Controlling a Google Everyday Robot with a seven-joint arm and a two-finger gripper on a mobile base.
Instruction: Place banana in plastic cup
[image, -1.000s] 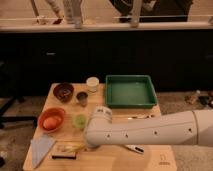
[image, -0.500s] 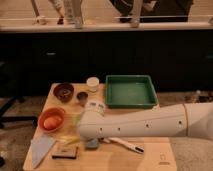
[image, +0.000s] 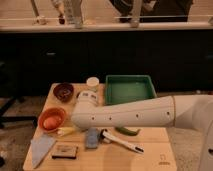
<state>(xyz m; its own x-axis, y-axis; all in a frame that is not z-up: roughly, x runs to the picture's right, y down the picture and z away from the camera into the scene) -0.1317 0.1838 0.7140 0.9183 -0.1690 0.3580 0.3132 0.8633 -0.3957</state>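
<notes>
we are at the reach for the banana; nothing is picked up yet. the arm stretches across the table and bends down to the gripper, which hangs low over the front of the table, just beside the brush. it is closed right up and, as far as we can see, has hold of nothing. the banana lies flat on the table just below the orange bowl, near the gripper on the bowl side but apart from it. we cannot see the cup; the arm may be hiding it. next, we judge, the jaws must spread, move over the banana, line up across its narrow width, then come down and close. only then comes the carry to the cup.
</notes>
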